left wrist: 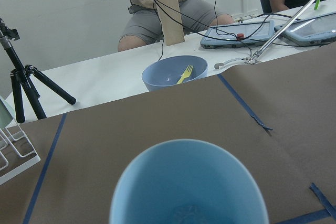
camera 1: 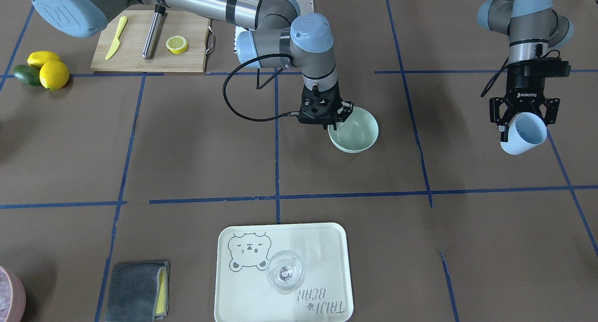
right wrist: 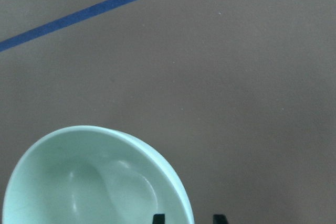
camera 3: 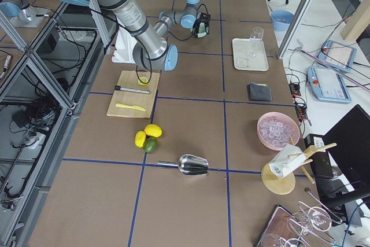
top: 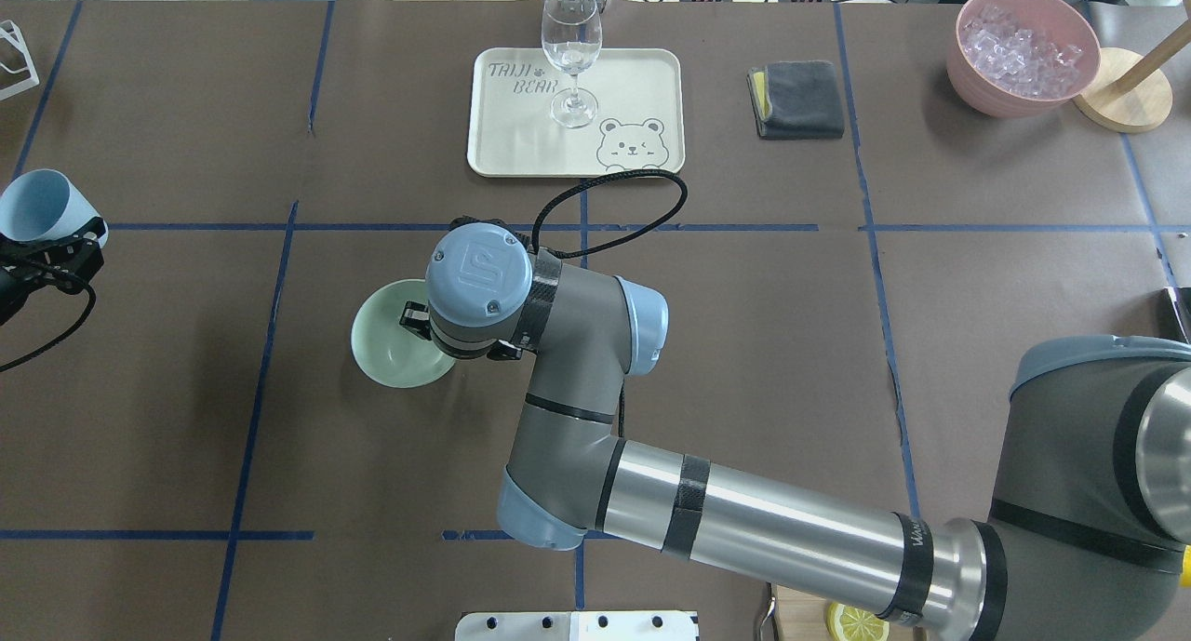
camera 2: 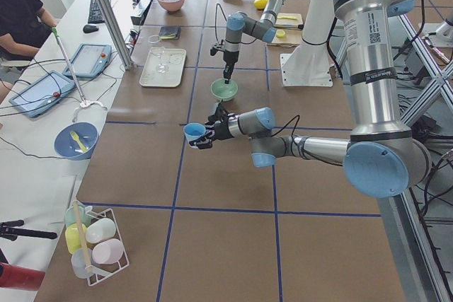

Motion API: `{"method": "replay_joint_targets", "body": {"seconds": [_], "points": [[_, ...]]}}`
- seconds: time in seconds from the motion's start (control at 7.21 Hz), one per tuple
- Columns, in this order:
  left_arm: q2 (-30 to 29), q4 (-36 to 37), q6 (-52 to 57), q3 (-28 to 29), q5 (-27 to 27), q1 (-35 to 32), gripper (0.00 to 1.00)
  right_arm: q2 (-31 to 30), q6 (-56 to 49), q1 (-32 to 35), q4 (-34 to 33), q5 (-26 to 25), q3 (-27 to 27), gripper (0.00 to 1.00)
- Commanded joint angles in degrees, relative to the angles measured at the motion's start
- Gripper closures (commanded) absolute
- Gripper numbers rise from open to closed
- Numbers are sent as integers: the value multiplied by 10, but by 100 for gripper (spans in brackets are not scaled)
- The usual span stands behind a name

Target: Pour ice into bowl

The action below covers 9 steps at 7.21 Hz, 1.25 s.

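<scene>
Since the right wrist view shows only the two fingertips [right wrist: 158,217], we log the right pincer [camera 1: 335,122] as only slightly open. Its jaws stand apart astride the rim of the bowl [camera 1: 360,134], one tip over the inside and one outside, and neither visibly presses the wall. The bowl, pale mint-green, sits on the brown worktop [camera 1: 196,149] near its middle, and its interior reads as plain mint surface. The left pincer [camera 1: 525,123] is clamped on a blue cup [camera 1: 528,139]. It holds the cup above the worktop on the robot's left, well apart from the bowl, about upright with its mouth up. Deep in the cup a faint glassy mottling shows, which we take for the ice [left wrist: 185,214], though single cubes cannot be resolved. Farther out, on the operators' side, a pale tray [camera 1: 327,247] carries an upright wine glass [camera 1: 285,271]. A folded grey cloth [camera 1: 133,289] lies near the tray, and a pink container [top: 1000,87] of whitish ice stands beyond it. Near the robot's base a cutting board [camera 1: 135,55] bears a yellow knife [camera 1: 116,38] and a lemon half [camera 1: 177,44]. Two lemons [camera 1: 53,74] lie just beside the board.
</scene>
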Motion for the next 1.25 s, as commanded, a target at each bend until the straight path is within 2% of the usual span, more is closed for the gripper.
{"method": "replay_joint_targets", "body": {"seconds": [0.0, 0.14, 0.42, 0.55, 0.69, 0.83, 0.97, 1.11], "points": [[-3, -4, 0, -20, -3, 0, 100, 1, 15, 3, 28, -5, 4, 0], [-12, -3, 2, -20, -1, 4, 100, -5, 15, 12, 27, -5, 23, 0], [-37, -3, -2, -16, 4, 3, 100, -80, 10, 38, 26, -2, 141, 0], [-39, -4, -8, -23, 55, 6, 100, -130, 5, 48, 26, 5, 194, 0], [-41, -3, -10, -26, 79, 18, 100, -166, 5, 69, 26, 42, 227, 0], [-42, 0, -47, -37, 80, 34, 100, -215, 2, 102, 25, 104, 268, 0], [-42, 5, -70, -54, 81, 64, 100, -258, -7, 125, 25, 135, 304, 0], [-42, 59, -70, -77, 82, 85, 100, -296, -33, 142, 25, 160, 329, 0]]}}
